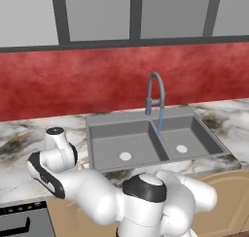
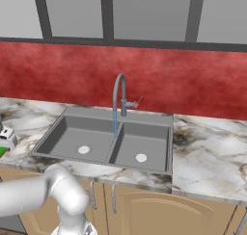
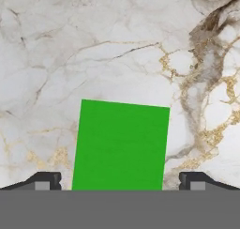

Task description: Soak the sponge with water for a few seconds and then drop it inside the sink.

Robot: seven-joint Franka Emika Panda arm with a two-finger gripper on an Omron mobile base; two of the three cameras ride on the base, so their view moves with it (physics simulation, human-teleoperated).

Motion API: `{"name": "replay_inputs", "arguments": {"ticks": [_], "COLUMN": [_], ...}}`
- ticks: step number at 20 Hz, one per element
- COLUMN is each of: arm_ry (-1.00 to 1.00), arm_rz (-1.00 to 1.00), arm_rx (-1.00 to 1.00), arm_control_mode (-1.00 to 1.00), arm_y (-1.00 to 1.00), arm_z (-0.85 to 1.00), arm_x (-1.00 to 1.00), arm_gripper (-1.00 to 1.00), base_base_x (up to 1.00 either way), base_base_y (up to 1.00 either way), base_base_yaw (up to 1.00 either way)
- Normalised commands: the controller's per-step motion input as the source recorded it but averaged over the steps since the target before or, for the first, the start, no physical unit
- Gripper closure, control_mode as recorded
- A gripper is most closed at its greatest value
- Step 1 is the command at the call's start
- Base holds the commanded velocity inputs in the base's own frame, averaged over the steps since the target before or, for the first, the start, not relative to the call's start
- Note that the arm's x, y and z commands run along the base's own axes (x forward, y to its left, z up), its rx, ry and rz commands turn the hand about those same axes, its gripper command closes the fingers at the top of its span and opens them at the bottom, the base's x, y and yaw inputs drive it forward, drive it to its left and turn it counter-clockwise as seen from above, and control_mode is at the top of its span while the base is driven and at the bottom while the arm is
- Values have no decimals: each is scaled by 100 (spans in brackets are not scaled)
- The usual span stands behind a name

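The sponge [image 3: 121,146] lies flat on the marble counter, bright green top up, slightly askew. My gripper [image 3: 120,181] hangs right above it, open, with one dark fingertip [image 3: 47,180] on each side of the sponge and neither touching it. In the left base view my arm reaches out to the left over the counter, left of the sink [image 1: 121,117]. A thin blue stream of water [image 1: 159,122] runs from the arched grey faucet [image 1: 154,93] down by the divider between the two basins. The right base view shows the sink [image 2: 144,116], the water [image 2: 116,123] and the faucet [image 2: 119,92].
Marble counter [image 1: 19,139] stretches on both sides of the sink, with a red backsplash [image 1: 73,80] and windows behind. Wooden cabinet fronts [image 2: 159,210] run below the counter edge. A dark appliance top [image 1: 19,221] sits at the lower left.
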Motion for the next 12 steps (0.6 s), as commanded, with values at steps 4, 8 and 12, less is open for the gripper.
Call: {"name": "replay_inputs", "arguments": {"ticks": [4, 8, 12], "arm_ry": [0, 0, 0], "arm_rz": [0, 0, 0], "arm_rx": [0, 0, 0], "arm_control_mode": [-100, -100, -100], "arm_y": [4, 6, 8], "arm_z": [-21, -18, -17], "arm_x": [11, 14, 15], "arm_gripper": [-100, -100, -100], "base_base_x": [0, 0, 0], "base_base_y": [0, 0, 0], "base_base_yaw": [0, 0, 0]}}
